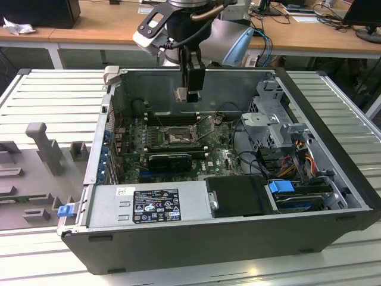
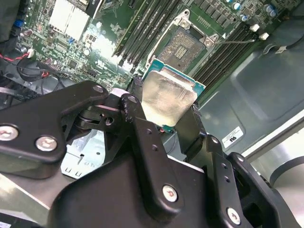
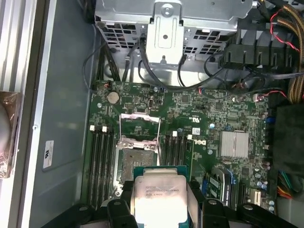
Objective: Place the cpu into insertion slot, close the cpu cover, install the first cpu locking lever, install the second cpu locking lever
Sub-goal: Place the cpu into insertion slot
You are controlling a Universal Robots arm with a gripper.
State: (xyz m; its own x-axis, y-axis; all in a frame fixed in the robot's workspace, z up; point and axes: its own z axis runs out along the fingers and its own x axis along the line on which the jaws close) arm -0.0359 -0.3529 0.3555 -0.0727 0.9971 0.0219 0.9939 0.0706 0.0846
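- The claw (image 2: 166,110) is clamped on the cpu (image 2: 168,92), above the insertion slot (image 2: 183,47); the cpu cover (image 3: 139,124) stands open.
- Step one, placing the chip, is in hand; seating it likely calls for squaring it over the slot.

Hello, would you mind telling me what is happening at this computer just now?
The robot arm's gripper holds the cpu between its fingers, above the open computer case. The insertion slot on the green motherboard lies empty below it, and the cpu cover stands open. The chip is not yet seated.
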